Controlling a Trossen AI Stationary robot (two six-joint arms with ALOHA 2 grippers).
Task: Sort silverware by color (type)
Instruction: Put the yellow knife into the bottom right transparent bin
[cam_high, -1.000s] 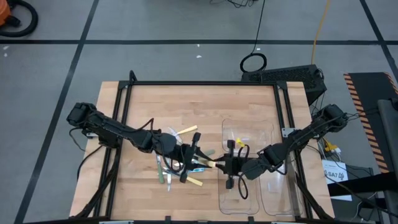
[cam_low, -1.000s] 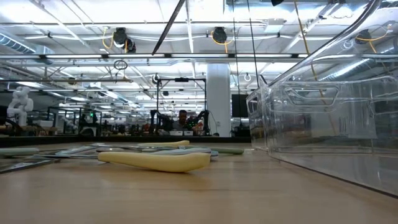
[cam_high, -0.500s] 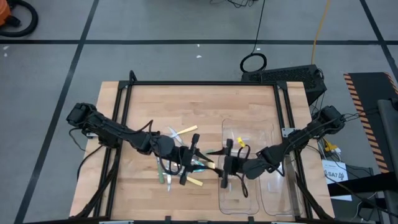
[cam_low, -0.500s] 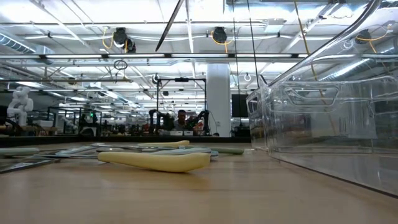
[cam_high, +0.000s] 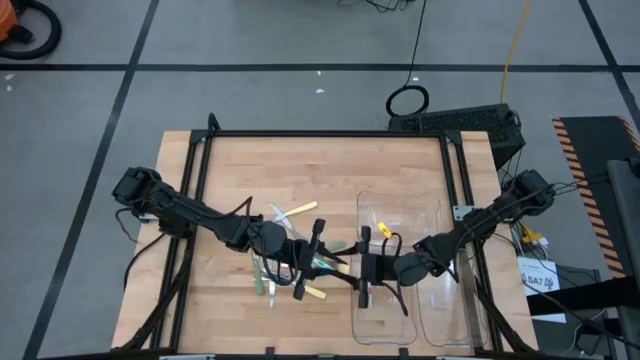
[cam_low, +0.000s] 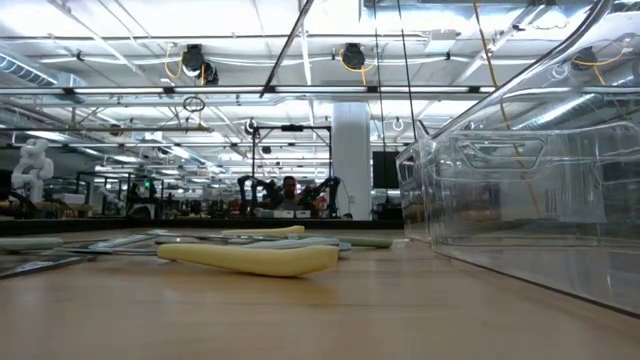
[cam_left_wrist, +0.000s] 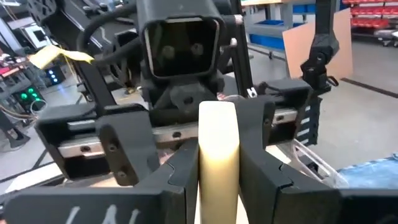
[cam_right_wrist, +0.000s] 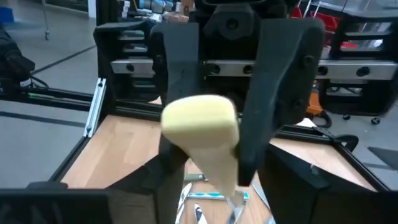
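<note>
**Passing a yellow one from claw to claw**

The left claw (cam_left_wrist: 217, 171) was closed on the yellow handle of one utensil (cam_left_wrist: 217, 127). It held it up off the counter (cam_high: 300, 170), out in the middle, with the end of the handle poking toward the other arm. The right claw (cam_high: 352, 268) was right in front of it, almost nose to nose. Its fingers stood open, one on each side of the yellow handle, and did not seem to squeeze it yet.

This looked like a hand-over: the left arm gives, the right arm takes.

Just behind the left claw lay the rest of the silverware (cam_high: 272, 278), a small mixed heap of yellow, green and blue handles, some crossing each other. One more yellow piece (cam_low: 250, 258) lay flat at the near side of the heap. On the right arm's side stood the clear trays (cam_high: 400, 205). What lay inside them was too hard to see.

Next, the right claw would likely need to close tight on the handle. Only then should the left claw let go, or the utensil could drop. After that the right arm could carry it over a tray wall and set it with its own color.
</note>
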